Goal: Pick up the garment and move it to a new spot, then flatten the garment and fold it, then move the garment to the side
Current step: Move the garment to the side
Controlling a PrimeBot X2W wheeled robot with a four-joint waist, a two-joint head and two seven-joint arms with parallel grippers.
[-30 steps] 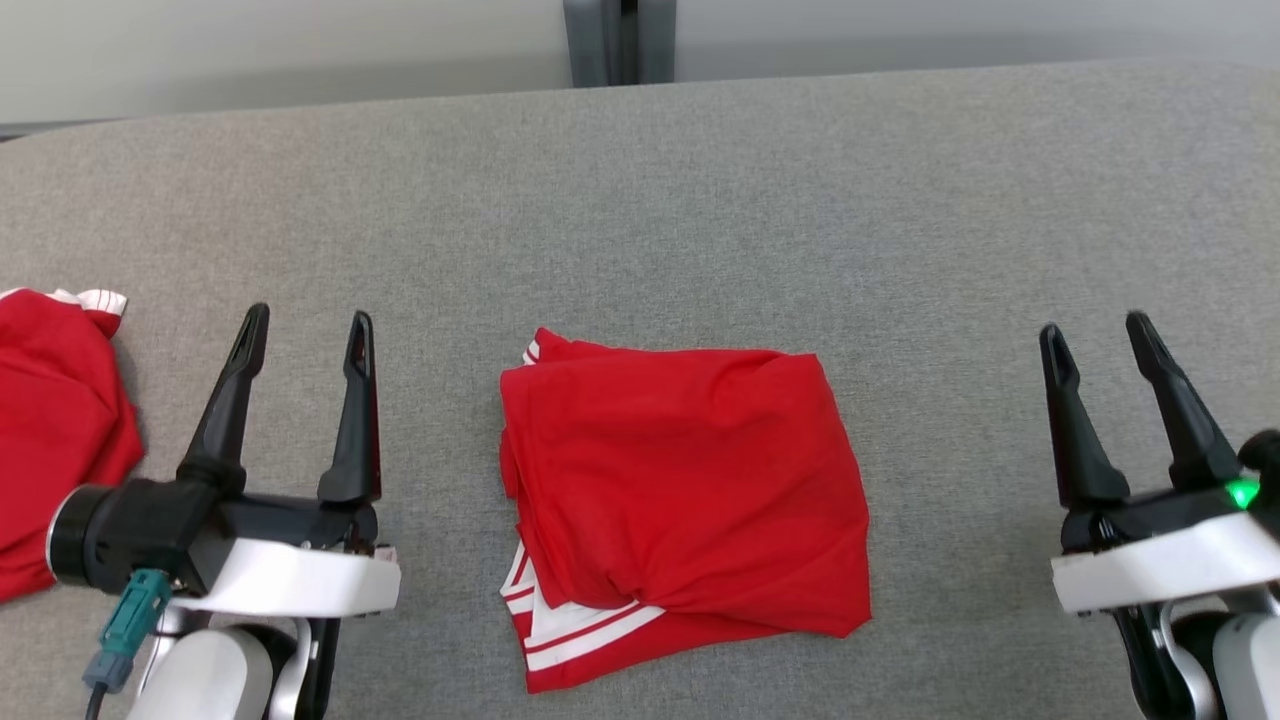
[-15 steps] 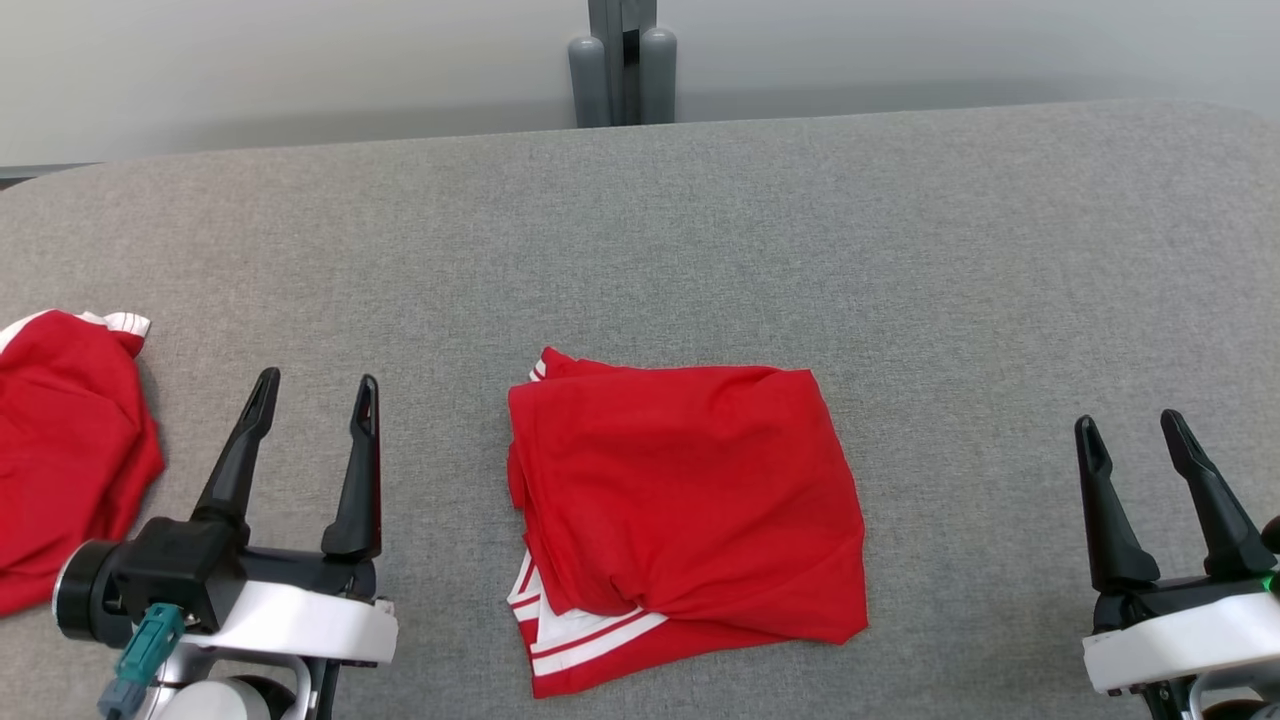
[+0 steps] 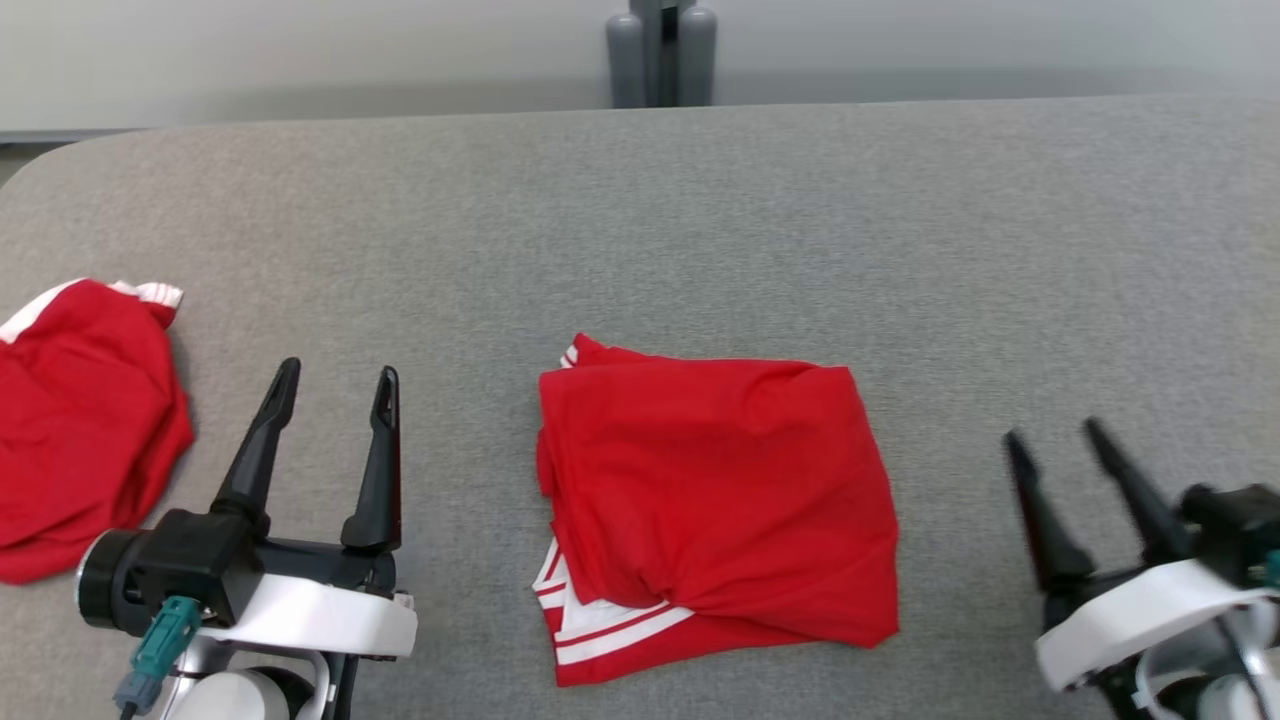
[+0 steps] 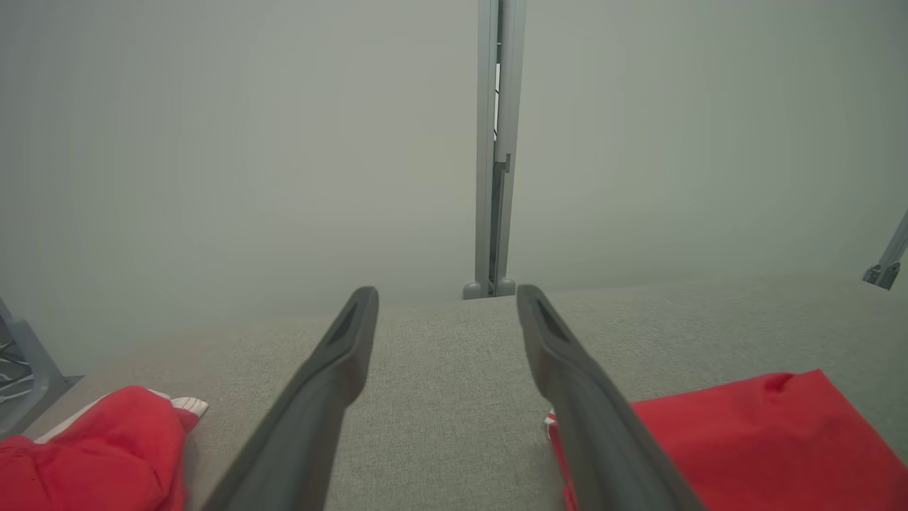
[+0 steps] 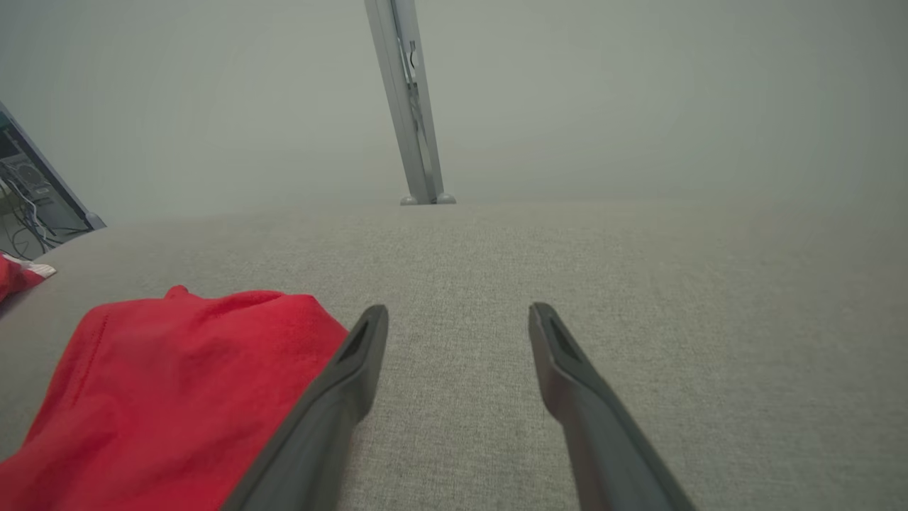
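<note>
Your left gripper (image 3: 339,372), fingers spread wide and empty; to its right, and left of your equally wide, empty right gripper (image 3: 1055,435), the folded red jersey garment with white stripes (image 3: 715,490): likely light, limp, quick to unfold, so pinch all layers at opposite edges.

Garment (image 3: 715,500) lying in the middle of the table (image 3: 700,230), second garment (image 3: 85,440) at the table's left edge, left gripper (image 3: 339,370) between the two, right gripper (image 3: 1052,431) right of the garment and apart from it, post (image 3: 660,50) behind the table's far edge
</note>
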